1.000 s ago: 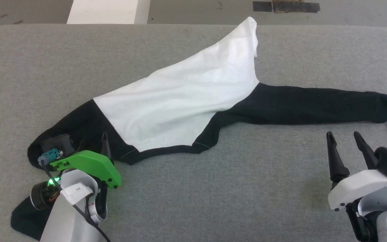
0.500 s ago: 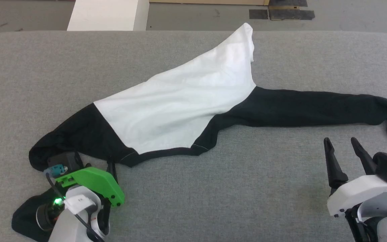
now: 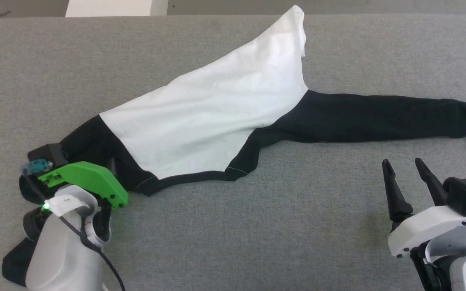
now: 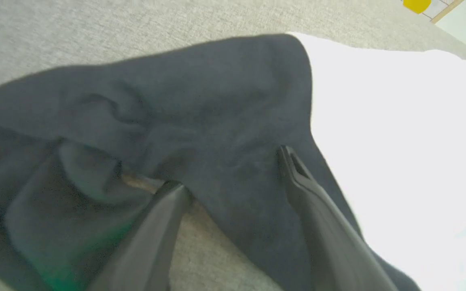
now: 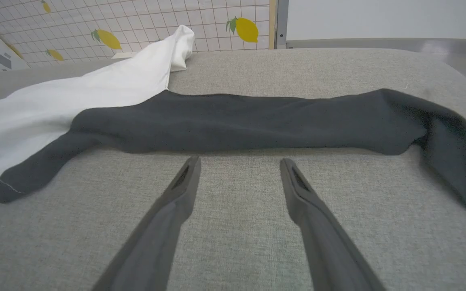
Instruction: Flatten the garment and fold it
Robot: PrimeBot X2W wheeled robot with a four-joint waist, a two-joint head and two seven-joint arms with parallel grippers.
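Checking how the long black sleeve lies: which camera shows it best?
The right wrist view: the black sleeve lies across it nearly whole, far end bent toward the camera, beyond the right gripper. The head view cuts it off at the right edge. The left wrist view faces the garment at its other dark end.

Even soft light; left wrist view blurred, overexposed.

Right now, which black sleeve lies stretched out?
The right sleeve, ahead of the right end effector; the left sleeve lies bunched at the left end effector.
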